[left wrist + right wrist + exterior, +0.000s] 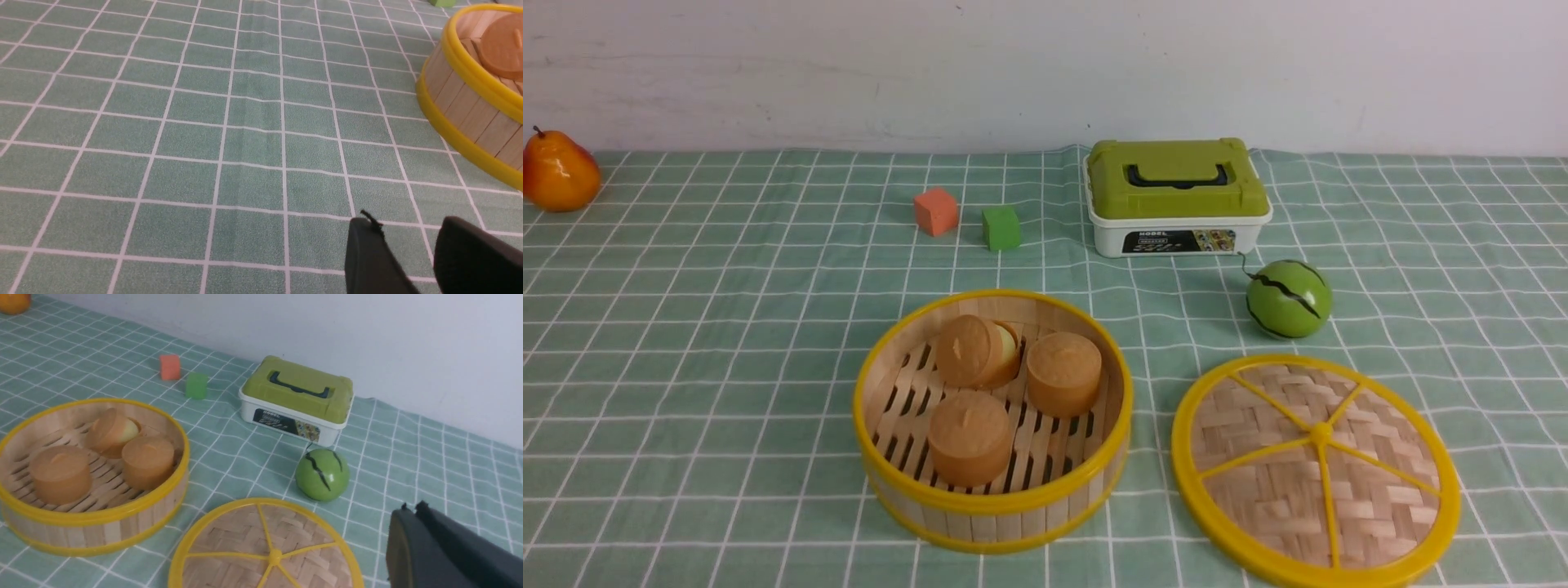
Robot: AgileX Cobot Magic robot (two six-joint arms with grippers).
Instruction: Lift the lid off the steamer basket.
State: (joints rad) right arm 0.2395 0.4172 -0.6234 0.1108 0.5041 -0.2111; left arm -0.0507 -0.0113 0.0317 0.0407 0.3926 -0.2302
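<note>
Lid [1315, 474] lies flat beside the basket [992, 500], so the job doesn't look done. Left gripper [408, 230] is parted and empty, right gripper [412, 508] pinched together and empty. A low swing from either could knock the lid.

Wall [1045, 65]: plain white, faintly scuffed, rising behind the table.
Table cover: pale green tablecloth [686, 327] with a white grid, slightly creased.
Light: even, soft shadows.

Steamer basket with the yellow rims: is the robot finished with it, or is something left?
It doesn't look done. The flat woven bamboo lid with yellow spokes lies on the green checked cloth beside the round bamboo-slat steamer basket, apart from it. The basket stands open, showing three brown cakes. Neither the left gripper nor the right gripper holds anything. The lid still has to go on.
</note>
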